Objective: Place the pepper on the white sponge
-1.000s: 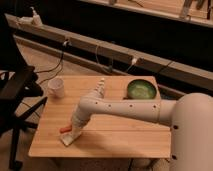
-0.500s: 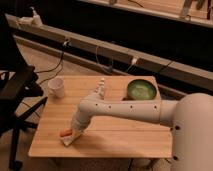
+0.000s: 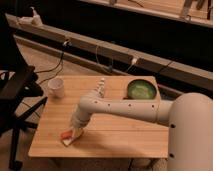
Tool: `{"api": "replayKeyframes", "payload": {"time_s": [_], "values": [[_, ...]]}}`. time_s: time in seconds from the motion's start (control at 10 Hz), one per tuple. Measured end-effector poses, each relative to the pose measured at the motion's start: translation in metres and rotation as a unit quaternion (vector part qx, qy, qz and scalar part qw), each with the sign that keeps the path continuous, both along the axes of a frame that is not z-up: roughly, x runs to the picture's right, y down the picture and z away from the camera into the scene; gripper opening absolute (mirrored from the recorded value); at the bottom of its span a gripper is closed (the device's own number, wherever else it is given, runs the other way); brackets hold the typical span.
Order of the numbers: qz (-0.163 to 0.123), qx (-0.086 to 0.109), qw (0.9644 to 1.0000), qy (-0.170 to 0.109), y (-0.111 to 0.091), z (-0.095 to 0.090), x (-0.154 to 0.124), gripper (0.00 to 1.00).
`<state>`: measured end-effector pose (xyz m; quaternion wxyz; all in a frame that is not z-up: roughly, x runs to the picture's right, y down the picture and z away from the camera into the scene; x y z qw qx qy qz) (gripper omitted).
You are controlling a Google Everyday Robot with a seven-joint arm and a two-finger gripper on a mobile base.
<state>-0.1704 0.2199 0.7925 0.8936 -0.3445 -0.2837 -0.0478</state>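
Note:
The small orange-red pepper [image 3: 65, 135] is near the table's front left corner, right at the tip of my gripper [image 3: 74, 133]. It lies against the top of the white sponge [image 3: 68, 142], a small flat white block just below it. My white arm reaches from the right across the wooden table [image 3: 120, 137] and down to this spot. The gripper's body hides the right end of the pepper and part of the sponge.
A white cup [image 3: 55, 87] stands at the table's back left. A green bowl [image 3: 141, 90] sits at the back right. A small white object [image 3: 101, 85] stands at the back middle. A black office chair [image 3: 17, 90] is left of the table.
My gripper has opened wider with the pepper at its tip.

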Motion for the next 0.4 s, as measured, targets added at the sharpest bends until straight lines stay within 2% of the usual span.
{"api": "replayKeyframes", "payload": {"time_s": [0.4], "values": [[0.002, 0.005, 1.0, 0.001, -0.0053, 0.0019, 0.0036, 0.79]]}}
